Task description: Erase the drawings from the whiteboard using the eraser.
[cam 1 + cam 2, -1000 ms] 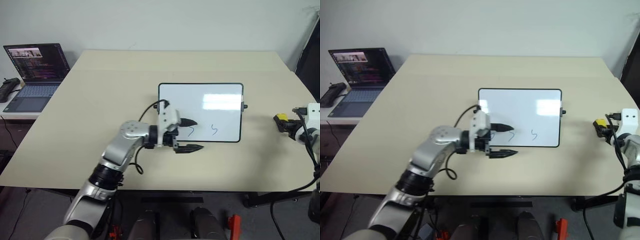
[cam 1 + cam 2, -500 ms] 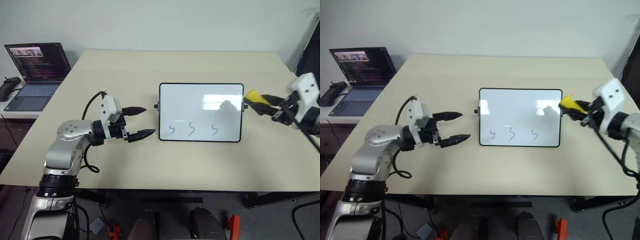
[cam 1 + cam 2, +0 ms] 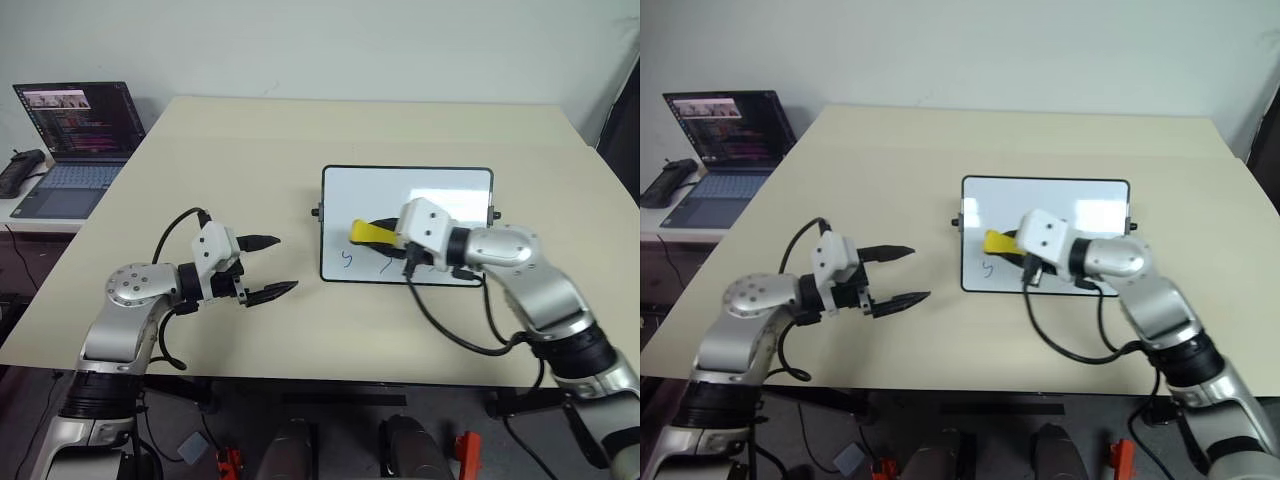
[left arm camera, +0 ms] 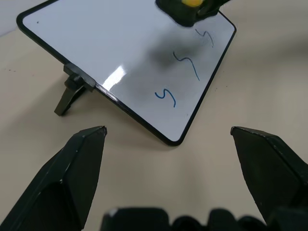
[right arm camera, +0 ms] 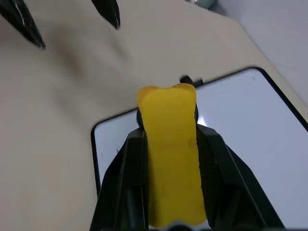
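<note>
The whiteboard [image 3: 430, 192] stands tilted on the beige table, right of centre. Three small blue drawings [image 4: 166, 96] run along its near edge; from the head views my right arm covers some of them. The yellow eraser [image 3: 367, 232] sticks out sideways from my right gripper [image 3: 378, 236], which is shut on it over the board's near-left part, above the marks. It casts a shadow on the board, and I cannot tell whether it touches. My left gripper [image 3: 286, 263] stands open over bare table, left of the board's near-left corner, pointing at it.
An open laptop [image 3: 75, 125] and a black device [image 3: 20, 172] sit on a lower side table at the far left. Small black knobs [image 3: 316, 212] stick out of the board's short sides. A black cable loops from my right wrist back to the arm.
My right arm swung left with the eraser, from the table's right side to over the board's near-left part. My left gripper withdrew leftward off the board's near-left corner and stayed open.
</note>
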You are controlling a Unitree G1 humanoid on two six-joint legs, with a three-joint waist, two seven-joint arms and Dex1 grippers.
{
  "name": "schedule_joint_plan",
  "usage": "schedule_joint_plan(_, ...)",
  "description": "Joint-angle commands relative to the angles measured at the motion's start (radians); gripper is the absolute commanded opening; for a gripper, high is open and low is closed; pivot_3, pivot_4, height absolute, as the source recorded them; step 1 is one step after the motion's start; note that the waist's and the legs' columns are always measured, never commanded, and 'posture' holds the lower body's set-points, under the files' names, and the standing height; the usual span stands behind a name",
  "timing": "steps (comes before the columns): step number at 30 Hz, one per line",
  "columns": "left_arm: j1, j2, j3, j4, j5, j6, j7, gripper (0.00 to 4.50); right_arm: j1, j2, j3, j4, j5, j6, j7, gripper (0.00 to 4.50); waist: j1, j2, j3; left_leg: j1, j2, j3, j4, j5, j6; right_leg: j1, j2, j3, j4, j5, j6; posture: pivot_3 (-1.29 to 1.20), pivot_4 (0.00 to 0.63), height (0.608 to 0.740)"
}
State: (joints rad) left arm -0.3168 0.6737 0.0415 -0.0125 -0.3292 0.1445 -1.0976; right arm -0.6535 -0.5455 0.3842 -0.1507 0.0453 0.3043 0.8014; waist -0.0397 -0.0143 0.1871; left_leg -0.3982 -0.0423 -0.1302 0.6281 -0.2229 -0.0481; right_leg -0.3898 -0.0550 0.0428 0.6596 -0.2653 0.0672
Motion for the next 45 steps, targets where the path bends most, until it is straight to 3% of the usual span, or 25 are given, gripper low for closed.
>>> schedule_joint_plan(1, 0.008, -0.006, 0.005, -0.05, -0.006, -0.016, 0.02, 4.5, -0.048, 0.024, 0.027, 0.082, -0.083, -0.09, -0.007, 1.0, 0.003, 0.0, 0.0, 0.0, 0.0, 0.0, 0.0, 0.0, 0.0, 0.0, 0.0, 0.0, 0.0, 0.0, 0.0, 0.0, 0.15, 0.74)
schedule_joint_plan(23, 0.081, -0.02, 0.001, -0.141, -0.023, 0.032, 0.071, 4.5, -0.159, 0.176, 0.02, 0.399, -0.207, -0.318, -0.027, 1.0, 0.005, 0.0, 0.0, 0.001, 0.0, -0.001, 0.0, 0.0, 0.0, 0.0, 0.0, 0.0, 0.002, 0.0, -0.001, 0.0, 0.15, 0.74)
schedule_joint_plan(45, 0.069, -0.008, 0.007, -0.072, 0.017, -0.007, 0.071, 4.5, -0.248, 0.236, 0.073, 0.803, -0.381, -0.488, -0.1, 1.0, -0.013, 0.0, 0.0, 0.008, 0.0, 0.001, 0.0, 0.001, -0.001, 0.004, 0.002, 0.0, 0.004, 0.0, -0.004, 0.0, 0.15, 0.74)
